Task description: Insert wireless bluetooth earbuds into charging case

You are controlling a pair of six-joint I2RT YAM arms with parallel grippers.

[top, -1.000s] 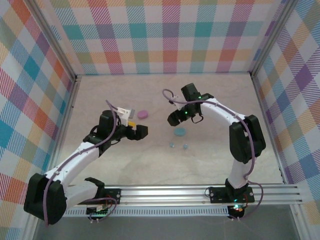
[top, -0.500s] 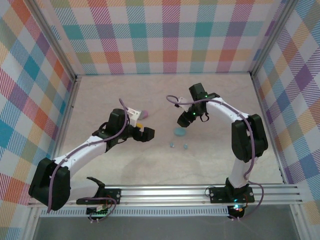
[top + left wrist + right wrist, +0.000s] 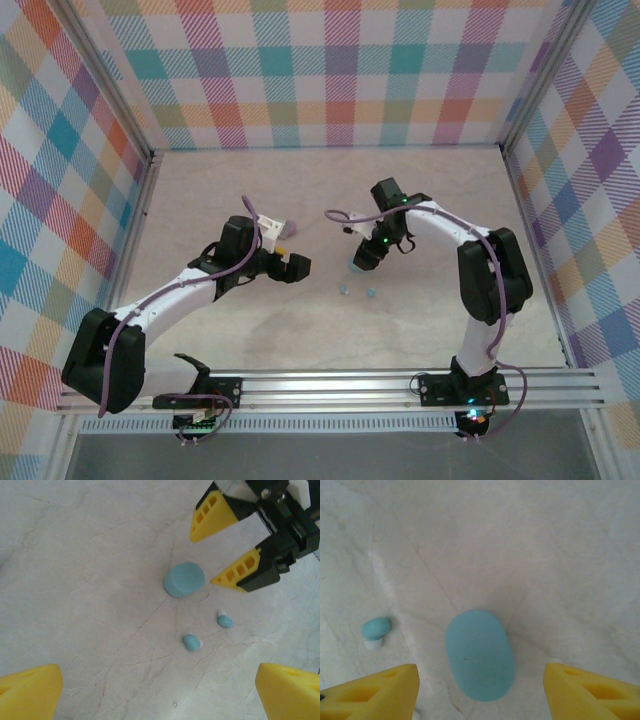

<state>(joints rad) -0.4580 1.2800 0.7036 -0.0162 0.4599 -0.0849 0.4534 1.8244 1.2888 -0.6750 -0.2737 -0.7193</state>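
Note:
A light blue oval charging case (image 3: 480, 655) lies shut on the marble table, seen from the side too as the case (image 3: 184, 580). My right gripper (image 3: 482, 695) hovers just above it, open, one yellow finger on each side and neither touching. Two light blue earbuds (image 3: 192, 642) (image 3: 225, 621) lie loose on the table just in front of the case; one earbud (image 3: 375, 628) sits left of it. In the top view the buds (image 3: 343, 290) (image 3: 371, 293) lie near the right gripper (image 3: 362, 256). My left gripper (image 3: 290, 266) is wide open, empty, to their left.
A pink oval case (image 3: 291, 230) peeks out behind the left arm. The right arm's fingers (image 3: 237, 570) stand right beside the blue case. Checked walls enclose the table on three sides, and a metal rail (image 3: 400, 385) runs along the near edge.
My right gripper has come down and nearer over the blue case, and its jaws have narrowed a little. My left gripper has shifted right toward the earbuds, staying wide open.

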